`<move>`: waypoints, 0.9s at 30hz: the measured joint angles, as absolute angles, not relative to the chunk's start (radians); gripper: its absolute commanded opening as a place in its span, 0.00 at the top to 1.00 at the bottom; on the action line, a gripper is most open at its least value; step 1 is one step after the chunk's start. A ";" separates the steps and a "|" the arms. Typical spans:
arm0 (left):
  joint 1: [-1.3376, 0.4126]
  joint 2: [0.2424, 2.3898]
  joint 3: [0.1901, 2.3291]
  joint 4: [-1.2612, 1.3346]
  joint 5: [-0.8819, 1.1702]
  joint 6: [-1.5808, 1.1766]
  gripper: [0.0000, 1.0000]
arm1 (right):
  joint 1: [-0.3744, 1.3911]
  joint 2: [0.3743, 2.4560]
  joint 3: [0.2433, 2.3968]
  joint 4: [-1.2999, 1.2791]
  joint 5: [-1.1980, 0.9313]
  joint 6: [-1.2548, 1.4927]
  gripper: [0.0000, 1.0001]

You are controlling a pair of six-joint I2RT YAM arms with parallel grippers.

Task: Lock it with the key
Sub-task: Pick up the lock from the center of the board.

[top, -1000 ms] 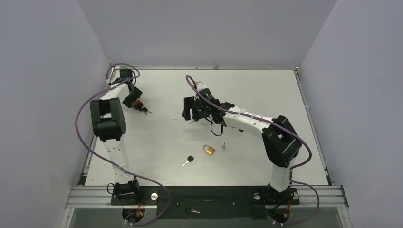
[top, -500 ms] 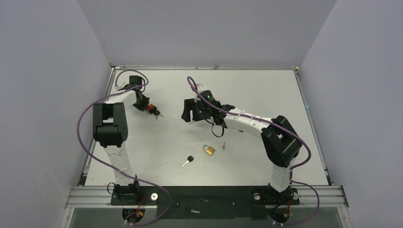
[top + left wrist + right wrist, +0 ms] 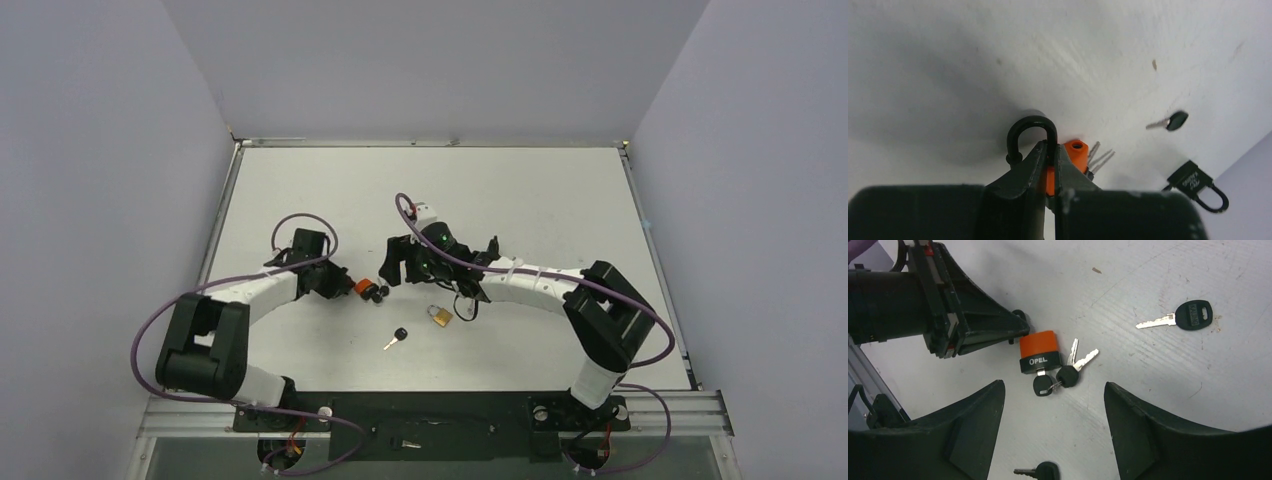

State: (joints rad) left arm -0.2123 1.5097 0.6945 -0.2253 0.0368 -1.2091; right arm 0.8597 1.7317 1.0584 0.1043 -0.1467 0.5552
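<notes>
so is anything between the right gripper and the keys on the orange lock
Nothing visible. The right gripper is open above the keys, which stick out of the orange padlock's bottom end. The left gripper clamps the shackle at the opposite end, clear of them.

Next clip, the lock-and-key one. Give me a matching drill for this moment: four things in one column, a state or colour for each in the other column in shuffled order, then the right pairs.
Things
1. orange padlock
2. brass padlock
3. single key
4. right gripper

States
A. gold-coloured body, lying free on the table
B. black head and silver blade, lying alone on the table
C. clamped by its black shackle in the left gripper
D. open, holding nothing

Pairs: 1-C, 2-A, 3-B, 4-D
</notes>
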 measured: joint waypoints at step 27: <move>-0.467 0.979 0.864 -0.244 0.127 -1.317 1.00 | 1.053 1.140 0.927 0.168 0.074 0.308 0.25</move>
